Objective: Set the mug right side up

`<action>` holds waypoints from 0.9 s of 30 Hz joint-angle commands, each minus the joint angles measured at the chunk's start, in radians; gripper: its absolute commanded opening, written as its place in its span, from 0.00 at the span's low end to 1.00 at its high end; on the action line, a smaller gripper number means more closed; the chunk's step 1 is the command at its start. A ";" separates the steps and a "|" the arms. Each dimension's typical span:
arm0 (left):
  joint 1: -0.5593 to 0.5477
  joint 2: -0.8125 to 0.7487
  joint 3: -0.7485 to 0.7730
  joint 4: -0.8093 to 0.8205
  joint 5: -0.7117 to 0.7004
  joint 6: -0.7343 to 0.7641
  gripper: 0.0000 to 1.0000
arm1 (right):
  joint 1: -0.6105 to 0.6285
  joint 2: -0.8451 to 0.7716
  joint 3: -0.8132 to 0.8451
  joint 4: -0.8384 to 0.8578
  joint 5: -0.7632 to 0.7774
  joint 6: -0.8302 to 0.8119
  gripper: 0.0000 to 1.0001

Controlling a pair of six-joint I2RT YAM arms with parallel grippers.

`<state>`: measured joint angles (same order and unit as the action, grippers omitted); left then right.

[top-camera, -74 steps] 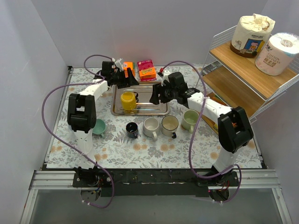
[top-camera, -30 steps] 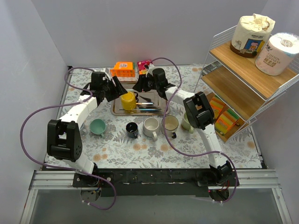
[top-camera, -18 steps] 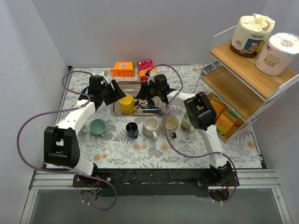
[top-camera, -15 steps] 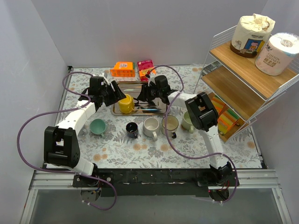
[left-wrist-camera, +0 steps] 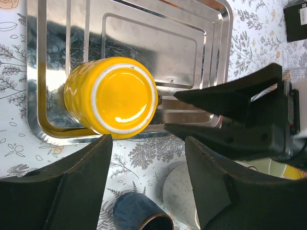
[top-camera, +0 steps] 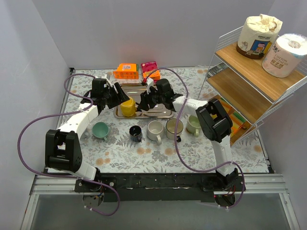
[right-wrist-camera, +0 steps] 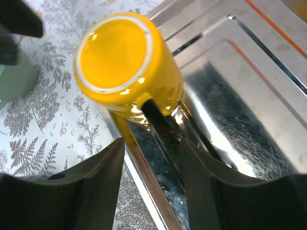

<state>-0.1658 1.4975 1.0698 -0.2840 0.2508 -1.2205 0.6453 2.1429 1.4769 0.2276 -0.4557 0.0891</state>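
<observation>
The steel tray point(left-wrist-camera: 158, 48) sits mid-table toward the far side. The yellow mug point(top-camera: 128, 107) stands base-up in the tray's near-left corner, its axis about upright. My two claws flank it. The left gripper point(left-wrist-camera: 148, 143) has its jaws spread and is empty, with the mug just off its fingertips to the right. The right gripper point(right-wrist-camera: 152, 143) is also spread and empty. The black handle point(right-wrist-camera: 154, 114) points straight into its gap, so I judge the right arm better placed.
</observation>
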 commanded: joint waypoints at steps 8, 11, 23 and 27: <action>-0.003 -0.023 0.005 0.002 -0.025 0.007 0.62 | 0.088 0.009 0.117 -0.126 0.087 -0.363 0.61; -0.003 -0.022 0.031 -0.007 -0.018 0.004 0.62 | 0.091 0.031 0.143 -0.090 0.147 -0.390 0.62; -0.003 -0.040 0.024 -0.040 -0.045 0.039 0.64 | 0.093 0.026 0.141 -0.108 0.213 -0.575 0.67; -0.003 -0.037 0.027 -0.044 -0.041 0.045 0.64 | 0.090 0.075 0.195 -0.181 0.157 -0.669 0.67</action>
<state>-0.1658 1.4975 1.0801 -0.3145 0.2203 -1.1938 0.7391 2.1738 1.6131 0.0956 -0.2588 -0.4591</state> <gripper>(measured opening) 0.637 0.668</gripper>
